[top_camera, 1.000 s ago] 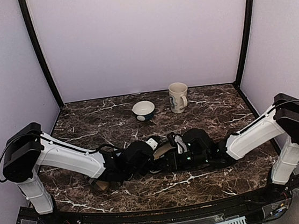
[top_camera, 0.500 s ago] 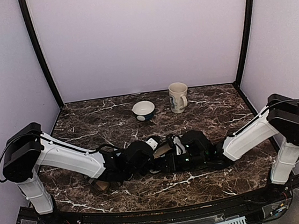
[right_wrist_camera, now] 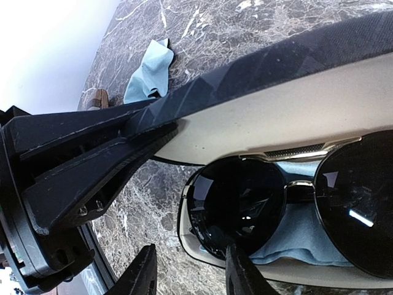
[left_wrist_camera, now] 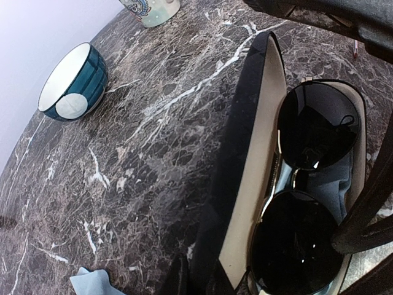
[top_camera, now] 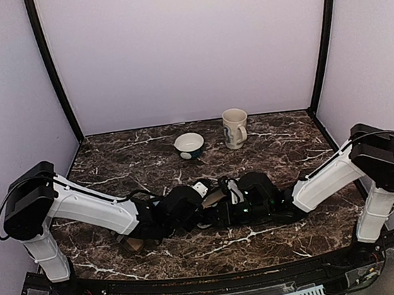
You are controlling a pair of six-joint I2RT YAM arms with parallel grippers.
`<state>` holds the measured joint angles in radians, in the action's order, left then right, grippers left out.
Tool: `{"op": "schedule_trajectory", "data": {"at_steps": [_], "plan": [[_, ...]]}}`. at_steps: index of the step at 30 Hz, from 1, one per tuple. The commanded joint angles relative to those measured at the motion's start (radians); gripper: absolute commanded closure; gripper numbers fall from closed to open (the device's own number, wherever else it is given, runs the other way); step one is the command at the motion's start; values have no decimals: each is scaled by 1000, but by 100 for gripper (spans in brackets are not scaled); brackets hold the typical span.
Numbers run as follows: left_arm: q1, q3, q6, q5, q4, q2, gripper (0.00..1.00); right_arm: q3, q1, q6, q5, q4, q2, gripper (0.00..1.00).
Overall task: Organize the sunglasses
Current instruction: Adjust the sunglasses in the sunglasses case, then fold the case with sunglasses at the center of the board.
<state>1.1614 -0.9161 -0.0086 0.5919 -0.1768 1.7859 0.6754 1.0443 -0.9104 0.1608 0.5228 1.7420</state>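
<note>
**Top view:** The left arm [top_camera: 97,205] and right arm [top_camera: 325,182] meet low over the middle of the bench [top_camera: 289,144], toward its near edge. A bowl [top_camera: 189,145] and a mug [top_camera: 235,127] stand by the far edge.

**Left wrist view:** The sunglasses [left_wrist_camera: 316,123] lie lenses up inside the open black case [left_wrist_camera: 242,141].

**Right wrist view:** The left claw [right_wrist_camera: 144,126] is clamped on the case's raised lid. The right claw [right_wrist_camera: 191,261] stands part open astride the case's end, gripping nothing. A blue cloth [right_wrist_camera: 149,72] lies on the bench beyond.

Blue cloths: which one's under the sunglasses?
The inner cloth, lying in the open black case beneath the sunglasses. The loose cloth lies on the table, outside it.
</note>
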Motion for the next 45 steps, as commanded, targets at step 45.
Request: {"op": "schedule_trajectory", "data": {"at_steps": [45], "plan": [[31, 37, 260, 210, -140, -23, 100, 260, -283, 151, -32, -415, -50, 30]]}}
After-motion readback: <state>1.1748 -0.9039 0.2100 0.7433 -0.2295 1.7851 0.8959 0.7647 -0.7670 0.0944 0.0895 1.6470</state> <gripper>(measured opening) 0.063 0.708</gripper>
